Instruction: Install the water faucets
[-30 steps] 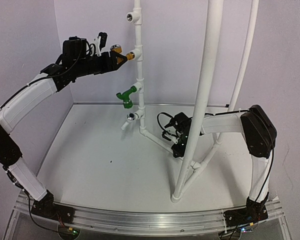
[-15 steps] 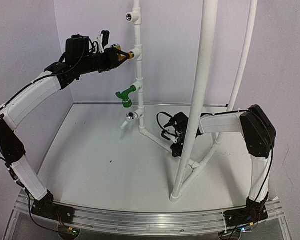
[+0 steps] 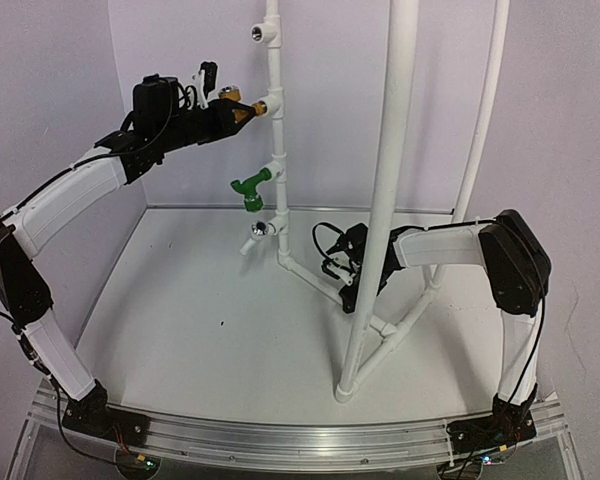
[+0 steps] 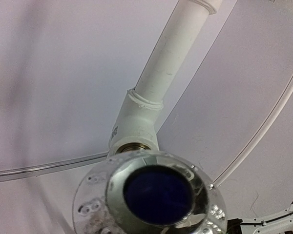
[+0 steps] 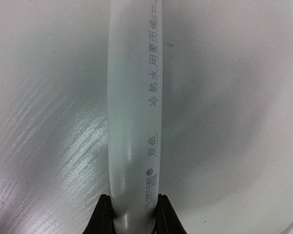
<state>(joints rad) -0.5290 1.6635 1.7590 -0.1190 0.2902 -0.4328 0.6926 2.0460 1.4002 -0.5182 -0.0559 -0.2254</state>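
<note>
The brass-gold faucet (image 3: 242, 108) sits at the mouth of a white tee fitting (image 3: 272, 106) high on the upright pipe (image 3: 277, 150). My left gripper (image 3: 230, 112) is shut on it. In the left wrist view its shiny round knob (image 4: 158, 195) with a dark blue centre fills the bottom, the fitting (image 4: 135, 127) right behind it; my fingers are hidden there. The green faucet (image 3: 248, 192) hangs from a lower fitting, spout down. My right gripper (image 3: 352, 288) is shut on the low slanted white pipe (image 5: 132, 97), its fingertips (image 5: 103, 214) on either side.
A tall white pipe (image 3: 388, 160) of the frame leans in front of my right arm, a thinner one (image 3: 486, 120) behind it. An open tee fitting shows at the top (image 3: 261, 35) and a white faucet with a shiny knob near the table (image 3: 262, 232). Walls close in behind and at the left.
The tall pipe frame has leaned and slid to the left. My left gripper has shifted slightly while holding the brass faucet at the fitting. My right gripper keeps its hold.
</note>
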